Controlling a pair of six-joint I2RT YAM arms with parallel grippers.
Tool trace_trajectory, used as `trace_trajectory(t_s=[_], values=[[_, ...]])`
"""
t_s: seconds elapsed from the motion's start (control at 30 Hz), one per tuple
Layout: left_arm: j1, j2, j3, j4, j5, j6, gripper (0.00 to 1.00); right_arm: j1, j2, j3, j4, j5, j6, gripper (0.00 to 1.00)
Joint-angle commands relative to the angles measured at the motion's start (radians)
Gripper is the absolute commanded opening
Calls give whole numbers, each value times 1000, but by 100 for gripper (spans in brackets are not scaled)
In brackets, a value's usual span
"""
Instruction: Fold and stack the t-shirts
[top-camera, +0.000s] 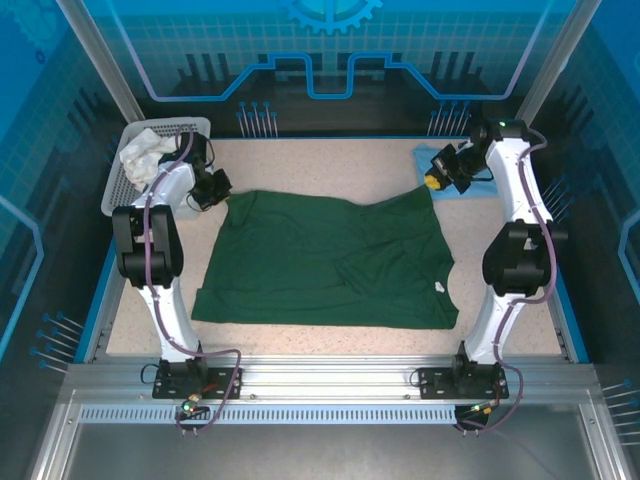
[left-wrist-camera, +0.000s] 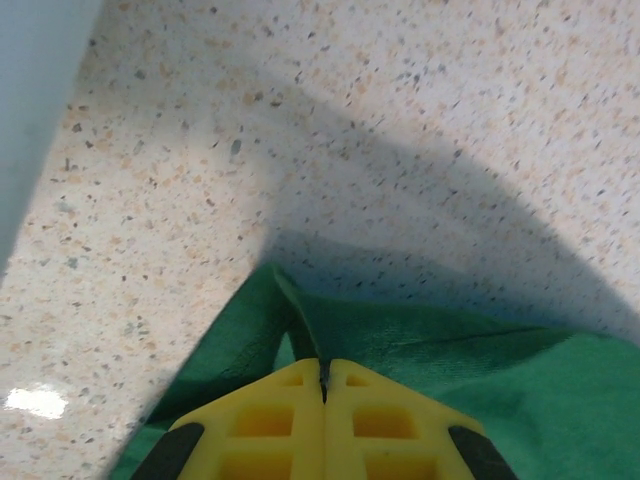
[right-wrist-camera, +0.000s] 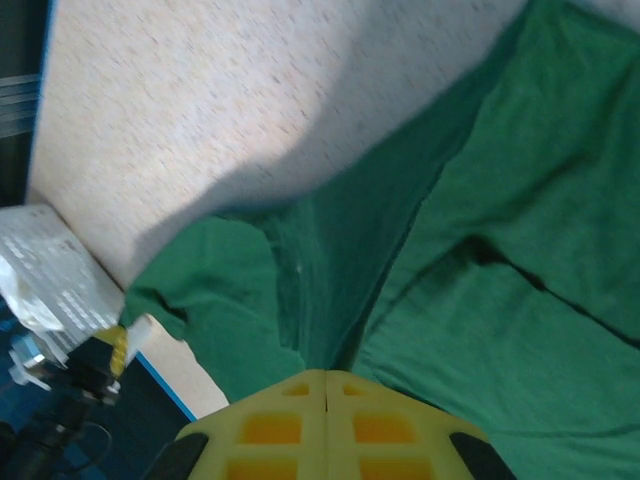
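corners of the dark green t-shirt sit clamped in left hand and right hand. rest covers the desk.

Left arm: rises from its base at the near edge, bends at the dark elbow, forearm reaching to the far left.
Left gripper: low over the surface, pointing inward to the right; yellow jaws pressed together, a fold of the green shirt pinched in their seam.
Right arm: mirrors it, upright from its base, elbow bent, forearm reaching to the far right.
Right gripper: raised, pointing inward to the left; jaws closed on the same shirt's cloth.
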Motion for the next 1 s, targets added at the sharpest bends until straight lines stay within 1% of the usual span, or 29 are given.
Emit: trace_trajectory(t_s=[0.0, 0.1, 0.23, 0.3, 0.4, 0.5, 0.6, 0.77, 0.83, 0.97], values=[[18, -85, -42, -41, 9, 78, 0, -16, -71, -87, -90, -27, -80, 0], [26, -141, -89, -17, 17, 117, 0, -17, -118, -170, -92, -38, -106, 0], [38, -198, -116, 21, 66, 159, 1, -17, -153, -240, -108, -55, -138, 0], [40, -214, -114, 28, 75, 173, 4, -18, -163, -253, -137, -50, -160, 0], [40, -235, -122, 37, 119, 196, 4, -18, -185, -262, -180, -37, -185, 0], [41, -295, -188, 66, 141, 202, 5, -25, -192, -247, -245, -39, -222, 0], [40, -379, -284, 78, 113, 212, 6, -37, -215, -253, -294, -30, -256, 0], [44, -487, -421, 65, 6, 218, 7, -56, -276, -376, -292, -22, -281, 0], [44, -509, -463, 66, -39, 210, 7, -56, -289, -427, -285, -22, -289, 0], [46, -515, -506, 37, -119, 199, 7, -55, -303, -468, -290, 17, -300, 0]])
